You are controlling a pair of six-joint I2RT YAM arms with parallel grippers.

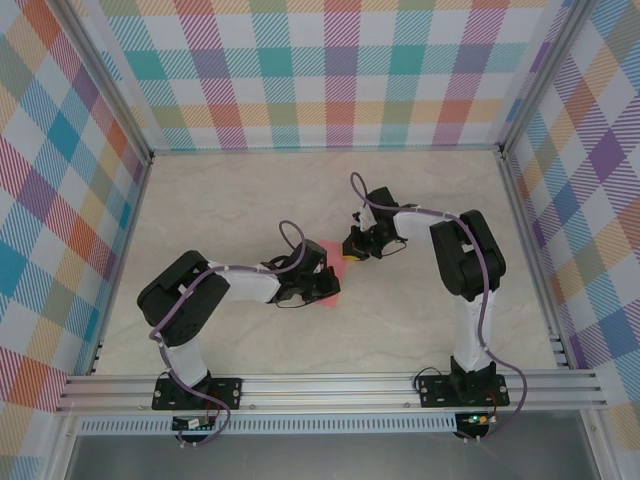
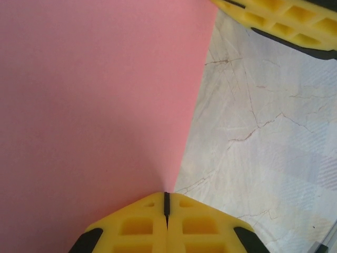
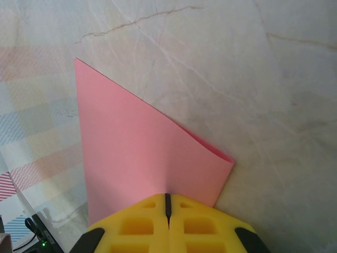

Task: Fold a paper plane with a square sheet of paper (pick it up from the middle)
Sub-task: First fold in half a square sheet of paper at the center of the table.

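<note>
The left pincer, yellow and waffle-moulded, is closed tight on the edge of the paper; the matte salmon sheet runs out of frame at the left and top. From above, the pincers cover most of it, leaving a small pink patch mid-way across the pale marbled surface. The right pincer, likewise closed, grips the doubled sheet: two smooth layers, one sharp corner

A pale marble-patterned table is enclosed by multicoloured checked walls on three sides and bordered by aluminium rails.
</note>
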